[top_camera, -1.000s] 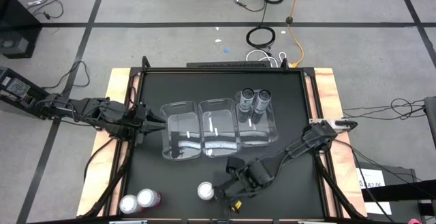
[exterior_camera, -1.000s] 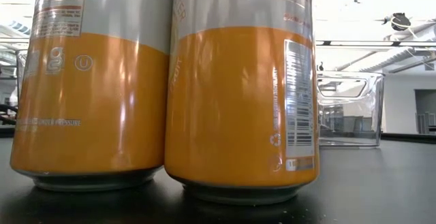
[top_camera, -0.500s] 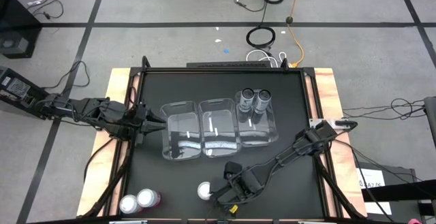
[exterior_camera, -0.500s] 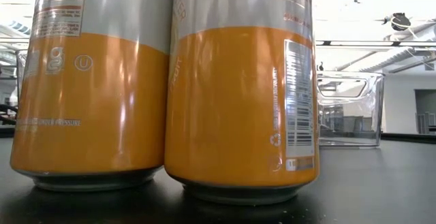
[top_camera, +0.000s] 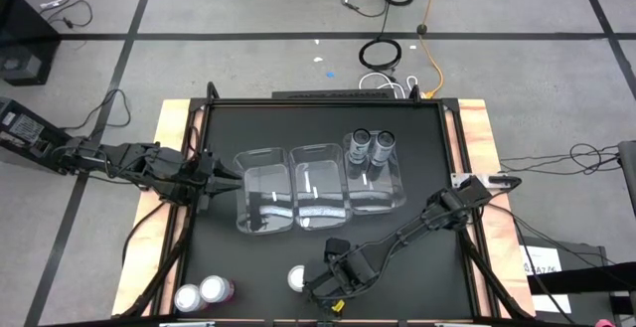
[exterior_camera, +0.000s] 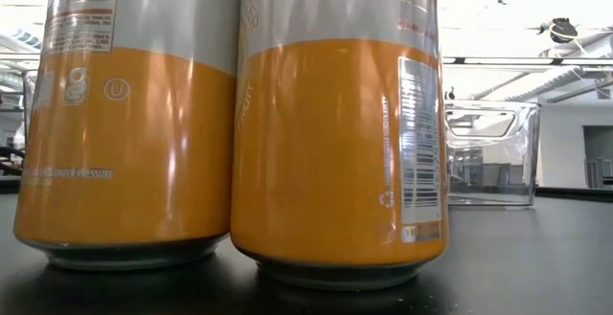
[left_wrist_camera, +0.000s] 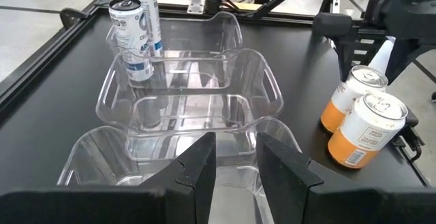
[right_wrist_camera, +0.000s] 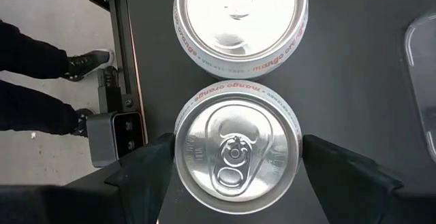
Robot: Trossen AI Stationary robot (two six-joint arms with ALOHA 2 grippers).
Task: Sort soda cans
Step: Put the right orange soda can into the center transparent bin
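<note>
Changes recorded:
- Right arm: lowered toward the tabletop, its elbow staying in roughly the same place.
- Right gripper (top_camera: 316,287): lowered over the orange cans. It now hides one orange can (right_wrist_camera: 236,150) from overhead; that can sits between the spread fingers (right_wrist_camera: 144,166).
- Second orange can (top_camera: 297,278): now partly covered.

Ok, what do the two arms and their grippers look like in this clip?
Both arms are dark and slender, built of jointed segments with black cabling along them. The left gripper ends in two flat, matte black fingers with angular edges. The right gripper has the same black, wedge-shaped fingers. The right arm carries a pale patch near its elbow.
</note>
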